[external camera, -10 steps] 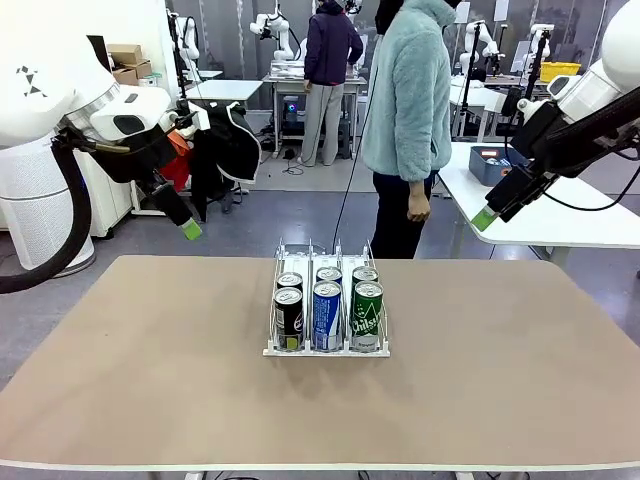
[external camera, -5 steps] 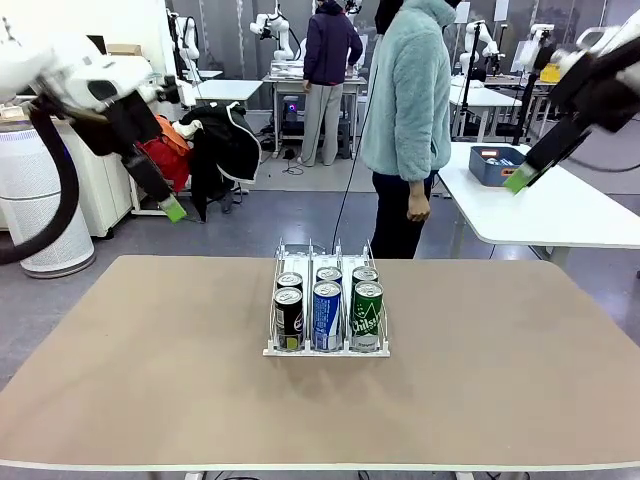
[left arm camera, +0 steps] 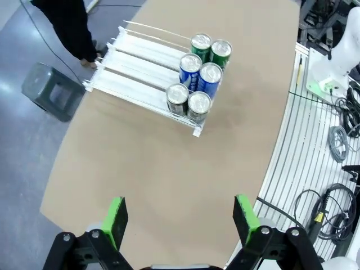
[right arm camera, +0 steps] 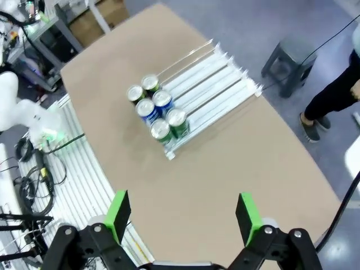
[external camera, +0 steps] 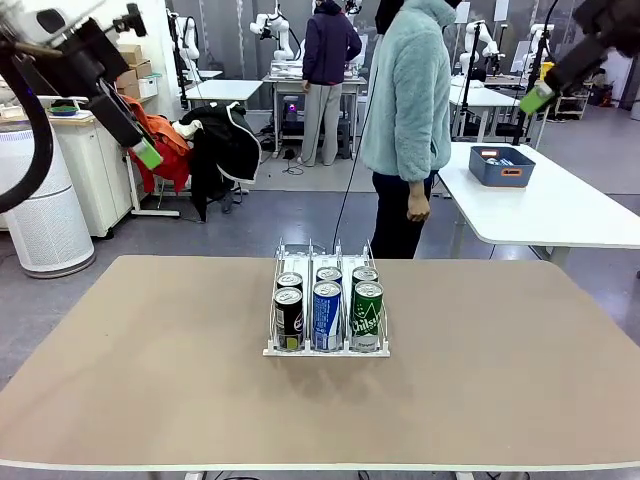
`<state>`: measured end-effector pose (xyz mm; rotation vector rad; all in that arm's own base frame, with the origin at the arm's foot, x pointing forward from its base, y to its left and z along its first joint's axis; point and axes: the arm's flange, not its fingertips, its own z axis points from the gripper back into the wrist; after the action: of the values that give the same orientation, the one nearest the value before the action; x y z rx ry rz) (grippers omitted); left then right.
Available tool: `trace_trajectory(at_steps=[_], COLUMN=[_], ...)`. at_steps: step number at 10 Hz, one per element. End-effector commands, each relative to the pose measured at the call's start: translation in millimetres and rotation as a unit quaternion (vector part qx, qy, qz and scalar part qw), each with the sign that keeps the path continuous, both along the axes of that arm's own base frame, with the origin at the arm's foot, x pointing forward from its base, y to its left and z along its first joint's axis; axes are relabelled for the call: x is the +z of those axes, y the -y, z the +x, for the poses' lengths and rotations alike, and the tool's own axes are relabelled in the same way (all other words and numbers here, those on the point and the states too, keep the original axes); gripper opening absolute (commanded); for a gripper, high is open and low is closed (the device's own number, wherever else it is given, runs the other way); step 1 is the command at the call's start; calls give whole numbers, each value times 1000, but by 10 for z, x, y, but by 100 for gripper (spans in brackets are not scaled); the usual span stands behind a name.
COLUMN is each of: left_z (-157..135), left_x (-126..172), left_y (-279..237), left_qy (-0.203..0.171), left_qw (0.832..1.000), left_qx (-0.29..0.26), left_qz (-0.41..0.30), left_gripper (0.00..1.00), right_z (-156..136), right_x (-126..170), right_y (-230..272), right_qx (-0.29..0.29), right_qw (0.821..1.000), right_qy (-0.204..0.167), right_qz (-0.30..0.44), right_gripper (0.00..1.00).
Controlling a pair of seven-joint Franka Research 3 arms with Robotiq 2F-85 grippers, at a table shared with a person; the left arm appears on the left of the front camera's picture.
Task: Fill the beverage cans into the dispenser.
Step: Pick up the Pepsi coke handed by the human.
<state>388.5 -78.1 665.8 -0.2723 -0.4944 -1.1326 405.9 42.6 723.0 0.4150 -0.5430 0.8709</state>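
Above the tan surface (external camera: 150, 380), where six beverage cans (external camera: 327, 315) stand in the dispenser (external camera: 300, 351), the left end effector (left arm camera: 180, 212) and right end effector (right arm camera: 183, 216) hang spread wide, holding nothing.

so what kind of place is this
Probably a robotics lab or workshop: the left arm's black, green-padded end effector hangs open above the tan table, loose cables lie beside it, and a white workbench stands behind.

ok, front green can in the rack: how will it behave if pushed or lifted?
The front green can is tall and slim, so a high push would probably tip it, though the dividers of the dispenser should limit sideways fall. Its smooth round wall may slip in a light grip. Laid down, it would likely roll.
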Motion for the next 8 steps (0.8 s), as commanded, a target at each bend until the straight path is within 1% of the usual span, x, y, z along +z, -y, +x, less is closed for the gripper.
trace_trajectory(at_steps=[1, 2, 3, 5, 6, 7, 8], left_z=[-28, -57, -99, -74, -76, -95, -75], left_x=[100, 222, 328, 488, 526, 398, 565], left_y=[-2, -12, -22, -55, -37, -8, -81], left_qy=[19, 37, 56, 82, 96, 81, 83], left_qw=[999, 998, 995, 991, 987, 988, 991], left_qx=[28, 50, 74, 94, 110, 117, 99], left_qz=[-4, -7, -25, -50, -64, -64, -42], left_gripper=[100, 100, 100, 100, 100, 100, 100], right_z=[77, 69, 38, 0, -24, -13, -13], right_x=[134, 276, 413, 548, 559, 591, 591], right_y=[-51, -40, -17, 12, 29, -10, -10], right_qx=[0, 0, -5, -10, -10, -16, -16], right_qw=[999, 998, 996, 994, 994, 996, 996], right_qy=[44, 65, 82, 103, 102, 86, 86], right_qz=[11, 16, 20, 27, 31, 14, 14], right_gripper=[100, 100, 100, 100, 100, 100, 100])
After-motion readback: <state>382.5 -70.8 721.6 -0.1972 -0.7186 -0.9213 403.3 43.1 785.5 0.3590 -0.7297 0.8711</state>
